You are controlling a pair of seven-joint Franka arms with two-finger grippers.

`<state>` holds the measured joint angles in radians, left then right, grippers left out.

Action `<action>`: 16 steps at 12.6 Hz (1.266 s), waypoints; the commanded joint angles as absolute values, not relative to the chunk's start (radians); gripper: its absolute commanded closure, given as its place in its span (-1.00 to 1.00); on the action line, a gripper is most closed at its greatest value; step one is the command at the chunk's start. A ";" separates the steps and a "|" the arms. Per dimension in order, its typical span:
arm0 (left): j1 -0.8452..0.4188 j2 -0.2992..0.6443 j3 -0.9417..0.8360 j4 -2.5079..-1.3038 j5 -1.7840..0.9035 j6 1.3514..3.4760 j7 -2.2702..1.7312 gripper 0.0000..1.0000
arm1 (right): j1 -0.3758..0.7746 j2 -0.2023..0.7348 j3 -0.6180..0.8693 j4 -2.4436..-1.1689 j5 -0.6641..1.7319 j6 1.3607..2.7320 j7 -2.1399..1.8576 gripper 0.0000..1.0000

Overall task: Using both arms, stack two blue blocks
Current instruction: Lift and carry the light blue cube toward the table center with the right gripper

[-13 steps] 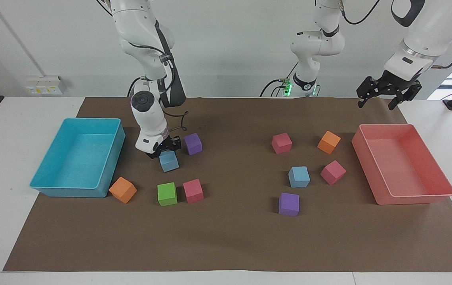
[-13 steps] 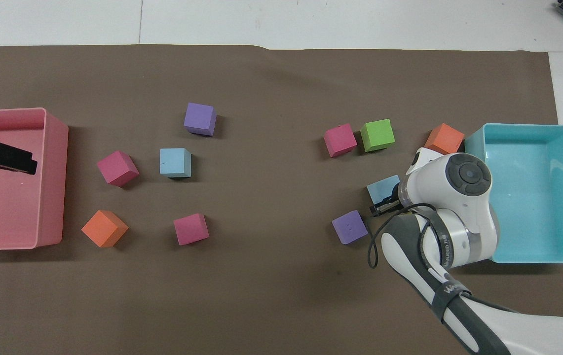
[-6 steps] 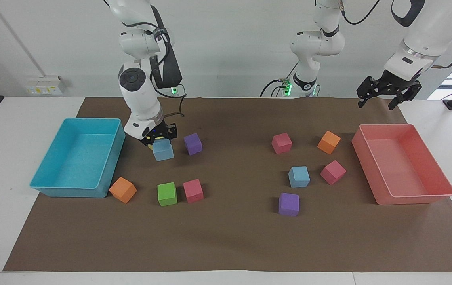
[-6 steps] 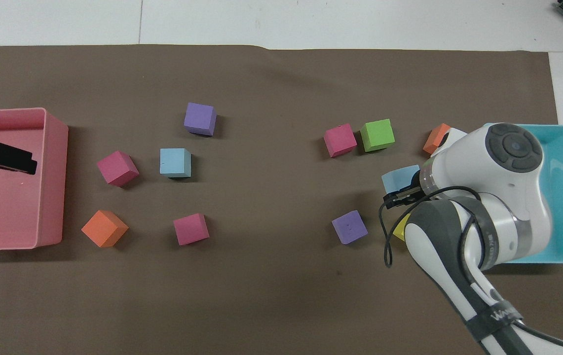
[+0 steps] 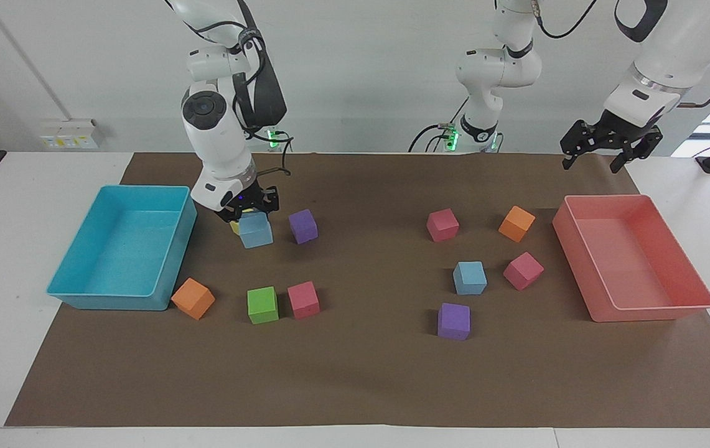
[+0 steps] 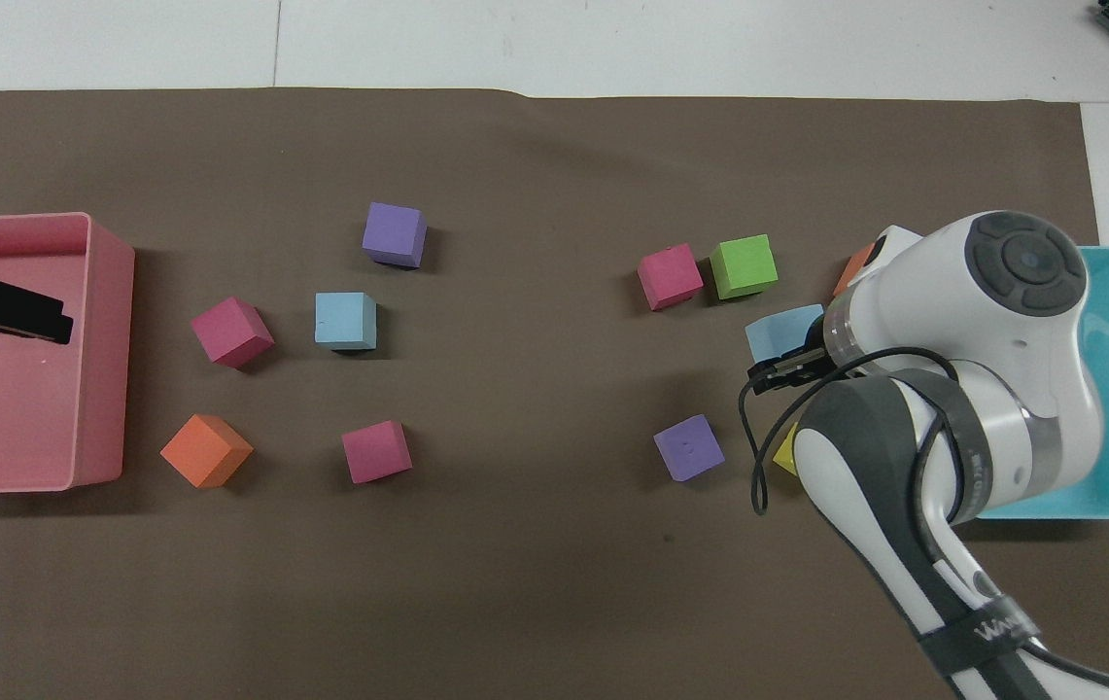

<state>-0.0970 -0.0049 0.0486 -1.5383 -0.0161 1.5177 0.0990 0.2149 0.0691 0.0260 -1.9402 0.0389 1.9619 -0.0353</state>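
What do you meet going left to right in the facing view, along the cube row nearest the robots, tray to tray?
turquoise tray → blue block in the right pincer → purple cube → pink cube → orange cube → pink tray

turquoise tray [image 5: 81,292], pink tray [image 5: 697,292]

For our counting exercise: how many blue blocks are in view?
2: one blue block held up by the right gripper, one on the mat beside a pink block.
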 commanded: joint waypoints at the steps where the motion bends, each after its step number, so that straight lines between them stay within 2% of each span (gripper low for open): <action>1: -0.083 -0.020 0.040 -1.546 -0.012 1.505 0.104 -1.00 | 0.277 0.165 0.031 -1.766 0.041 1.884 0.078 1.00; 5: -0.083 -0.020 0.040 -1.546 -0.012 1.505 0.104 -1.00 | 0.371 0.313 0.031 -1.608 0.054 1.876 0.239 1.00; 8: -0.083 -0.020 0.040 -1.546 -0.012 1.505 0.104 -1.00 | 0.471 0.463 0.032 -1.470 0.043 1.882 0.372 1.00; 11: -0.083 -0.020 0.040 -1.546 -0.012 1.505 0.104 -1.00 | 0.531 0.515 0.034 -1.456 0.046 1.940 0.463 1.00; 16: -0.083 -0.020 0.040 -1.546 -0.012 1.505 0.104 -1.00 | 0.557 0.574 0.035 -1.459 0.060 2.009 0.489 1.00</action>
<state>-0.0970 -0.0049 0.0486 -1.5383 -0.0161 1.5177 0.0990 0.5488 0.5407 0.0334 -1.4862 0.0389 1.9941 0.4671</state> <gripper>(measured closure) 0.000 0.489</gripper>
